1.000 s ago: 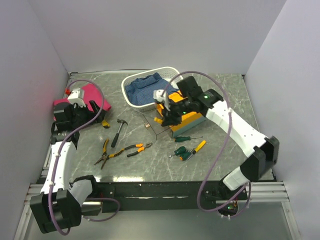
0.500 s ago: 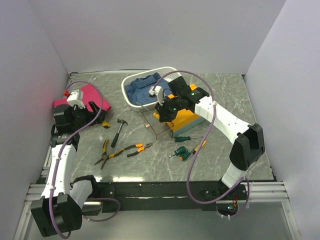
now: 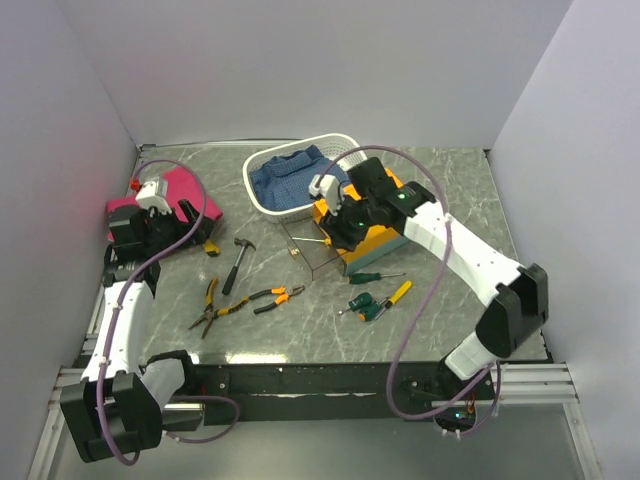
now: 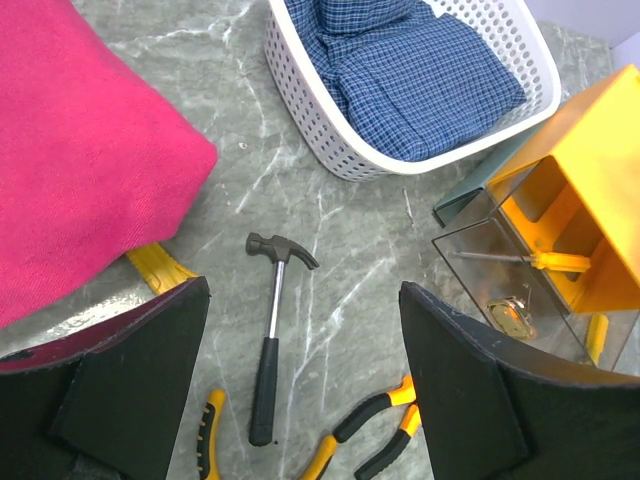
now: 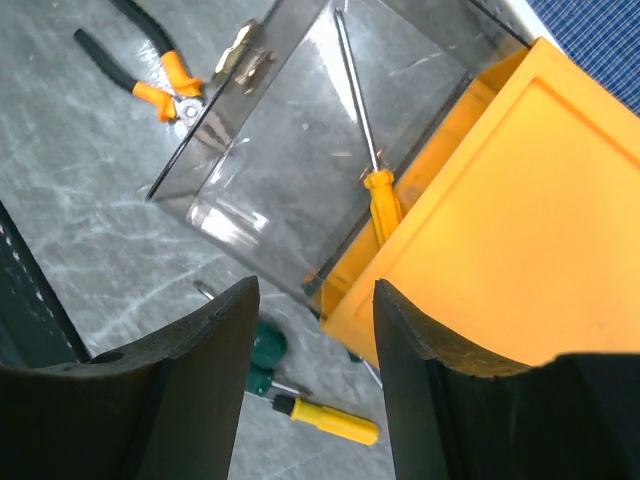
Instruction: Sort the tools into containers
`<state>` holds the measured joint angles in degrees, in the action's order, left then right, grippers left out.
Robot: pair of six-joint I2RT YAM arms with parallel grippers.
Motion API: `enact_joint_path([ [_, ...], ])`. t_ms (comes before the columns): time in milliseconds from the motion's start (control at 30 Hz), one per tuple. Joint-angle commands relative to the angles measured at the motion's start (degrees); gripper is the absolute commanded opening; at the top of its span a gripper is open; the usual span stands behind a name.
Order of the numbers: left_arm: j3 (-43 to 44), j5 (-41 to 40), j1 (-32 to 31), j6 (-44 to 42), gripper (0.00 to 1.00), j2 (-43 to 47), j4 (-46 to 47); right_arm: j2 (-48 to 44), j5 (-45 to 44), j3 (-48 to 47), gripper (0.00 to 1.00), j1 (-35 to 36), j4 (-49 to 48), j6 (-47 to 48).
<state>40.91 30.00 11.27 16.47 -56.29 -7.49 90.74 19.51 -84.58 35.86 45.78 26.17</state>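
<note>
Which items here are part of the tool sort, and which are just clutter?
Job: orange toolbox, clear drawer, screwdriver in drawer, hammer, yellow pliers, orange pliers, green screwdriver, yellow screwdriver.
Lying about: white basket, blue cloth, pink cloth.

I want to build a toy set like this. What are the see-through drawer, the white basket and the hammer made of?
The drawer looks like clear glossy plastic: the screwdriver inside shows through it. The basket seems white moulded plastic, with rows of small holes. The hammer has a dark head, probably metal, and a black grip, maybe rubber.
</note>
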Motion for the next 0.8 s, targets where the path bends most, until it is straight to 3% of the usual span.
enact_joint_path([
  [0, 2.78, 1.73, -0.45, 1.20, 0.83, -0.40, 2.83, -8.90, 4.20, 3.88, 0.57, -0.35, 2.38, 7.73],
  [133, 2.69, 1.73, -0.81, 0.40, 0.83, -0.40, 3.00, -20.67, 11.33, 15.56, 0.60, -4.11, 6.24, 23.80],
  [167, 2.51, 1.90, -0.81, 0.67, 0.83, -0.48, 3.18, -22.17, 12.04, 19.50, 0.62, -4.48, 9.91, 32.10],
  [267, 2.43, 3.57, -0.81, 1.98, 0.83, -1.01, 4.14, -23.33, 9.77, 24.09, 0.62, -5.18, 16.85, 42.68],
  [400, 2.34, 4.02, -0.98, 2.08, 0.83, -0.84, 4.24, -20.61, 6.16, 26.91, 0.61, -8.16, 17.77, 50.19],
  [633, 3.13, 0.85, -1.16, 0.76, 0.82, -0.14, 1.16, -16.48, -0.43, 35.17, 0.60, -13.18, 6.44, 58.89],
  [767, 3.83, 0.32, -1.16, -0.21, 0.83, 0.22, -0.16, -11.82, -0.35, 34.04, 0.58, -15.29, 4.50, 60.04],
])
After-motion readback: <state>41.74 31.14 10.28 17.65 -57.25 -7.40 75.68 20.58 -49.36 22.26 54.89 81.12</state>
